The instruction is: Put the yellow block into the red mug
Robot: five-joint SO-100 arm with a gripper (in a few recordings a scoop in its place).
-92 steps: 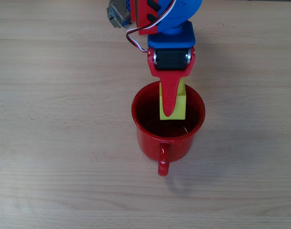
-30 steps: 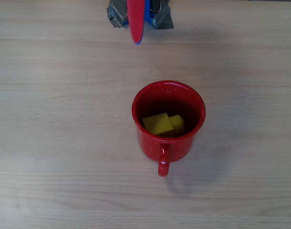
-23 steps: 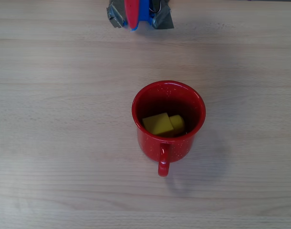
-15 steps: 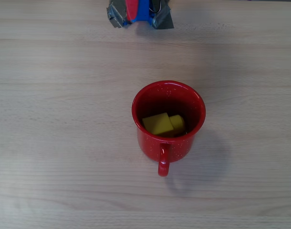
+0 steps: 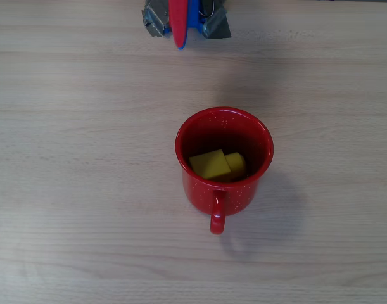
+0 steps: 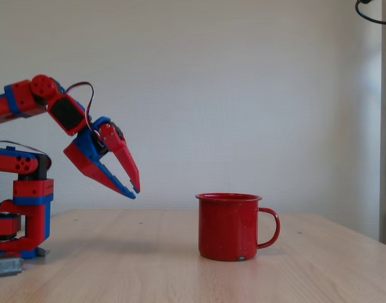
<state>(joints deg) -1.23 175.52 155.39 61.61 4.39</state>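
The red mug [image 5: 223,164] stands upright near the middle of the wooden table, handle toward the bottom of the overhead view. The yellow block [image 5: 216,164] lies inside it on the bottom, tipped on its side. In the fixed view the mug [image 6: 229,226] stands right of the arm with its handle to the right, its inside hidden. My gripper [image 6: 134,191] hangs above the table to the left of the mug, pulled back toward the base, its red and blue jaws a little apart and empty. From overhead, its tip [image 5: 180,35] shows at the top edge.
The arm's base [image 6: 19,221] stands at the left end of the table in the fixed view, clamped at the top edge [image 5: 212,22] in the overhead view. Bare wooden tabletop [image 5: 85,190] surrounds the mug on all sides.
Earlier the gripper held the yellow block over the mug. The block now lies inside the mug, and the gripper has drawn back to the base; since then it only shifted slightly.
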